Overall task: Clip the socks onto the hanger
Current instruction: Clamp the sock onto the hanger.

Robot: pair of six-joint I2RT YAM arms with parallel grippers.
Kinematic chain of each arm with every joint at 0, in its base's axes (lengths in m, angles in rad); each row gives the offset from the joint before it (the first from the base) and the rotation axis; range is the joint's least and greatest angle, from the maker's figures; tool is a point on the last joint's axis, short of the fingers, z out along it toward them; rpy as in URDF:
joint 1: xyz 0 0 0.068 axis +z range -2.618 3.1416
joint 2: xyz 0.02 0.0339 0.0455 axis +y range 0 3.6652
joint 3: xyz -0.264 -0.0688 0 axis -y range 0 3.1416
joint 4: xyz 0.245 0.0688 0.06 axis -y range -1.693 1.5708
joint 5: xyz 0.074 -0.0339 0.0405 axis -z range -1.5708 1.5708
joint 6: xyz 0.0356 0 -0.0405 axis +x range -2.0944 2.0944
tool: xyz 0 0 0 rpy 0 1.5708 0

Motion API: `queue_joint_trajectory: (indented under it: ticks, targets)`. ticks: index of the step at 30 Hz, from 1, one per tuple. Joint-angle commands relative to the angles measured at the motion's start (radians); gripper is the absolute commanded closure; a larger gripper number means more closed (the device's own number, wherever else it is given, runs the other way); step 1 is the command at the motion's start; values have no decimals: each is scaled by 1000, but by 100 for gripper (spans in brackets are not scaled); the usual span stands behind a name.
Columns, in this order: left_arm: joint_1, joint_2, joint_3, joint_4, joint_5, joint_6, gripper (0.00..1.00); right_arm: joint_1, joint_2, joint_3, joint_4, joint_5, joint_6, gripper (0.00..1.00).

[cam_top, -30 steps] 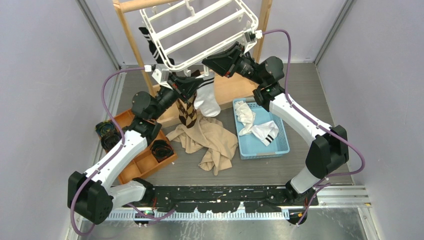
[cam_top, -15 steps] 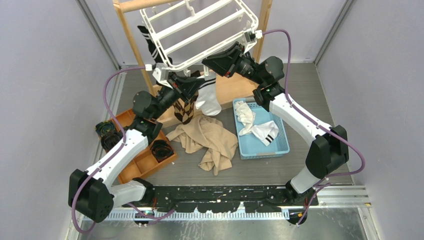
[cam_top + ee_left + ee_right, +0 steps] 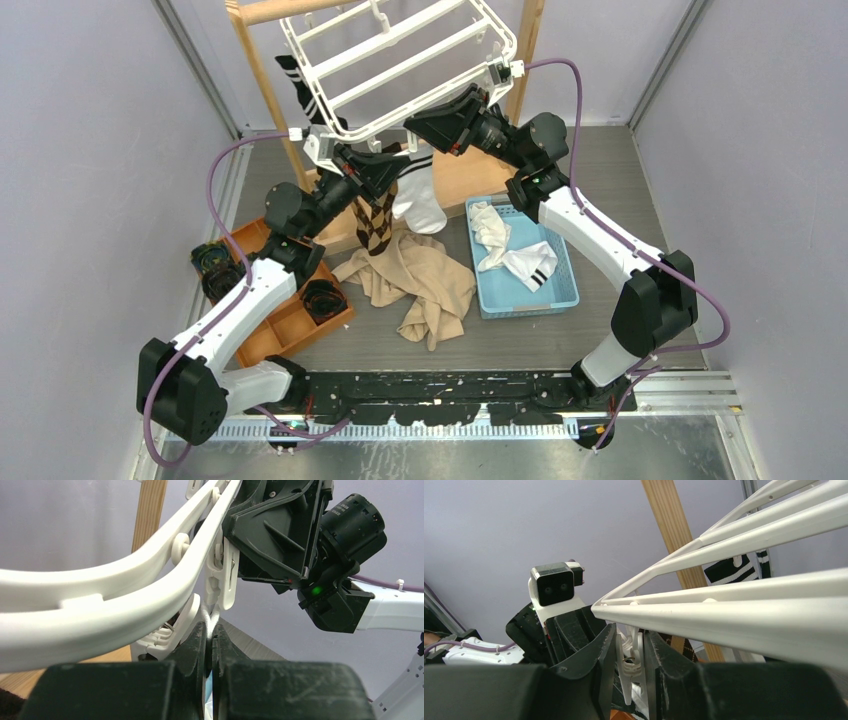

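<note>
While the right claw (image 3: pixel 630 636) squeezes an upright clip (image 3: pixel 629 674) on the hanger (image 3: pixel 749 615) rim — upper middle, overhead view — the left claw (image 3: pixel 209 630) (pressed together, contents unclear) sits just beneath it, socks (image 3: pixel 374 222) dangling below.

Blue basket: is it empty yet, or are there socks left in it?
Not empty. The top view shows the blue basket holding loose white socks, one of them with black bands.

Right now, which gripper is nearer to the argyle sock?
Left. The left gripper is just above the top of the argyle sock, under the hanger. The right gripper is farther off, up at the hanger's rim, shut on a clip.
</note>
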Motion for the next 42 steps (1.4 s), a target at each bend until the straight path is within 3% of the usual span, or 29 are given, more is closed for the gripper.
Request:
queue_joint_trajectory:
  ticks: [1, 26, 28, 33, 42]
  targets:
    - [6, -22, 42, 71, -9, -16, 100, 19, -9, 29, 20, -81, 7, 97]
    - [18, -19, 95, 60, -27, -102, 100, 20, -2, 24, 61, -107, 17, 95]
    - [18, -18, 92, 56, -27, -102, 100, 20, -3, 21, 69, -105, 19, 89]
    - [18, -18, 95, 50, -21, -105, 100, 19, -20, 0, 69, -88, -4, 60]
    - [18, -16, 94, 47, -17, -107, 100, 20, -44, -10, 38, -67, -38, 42]
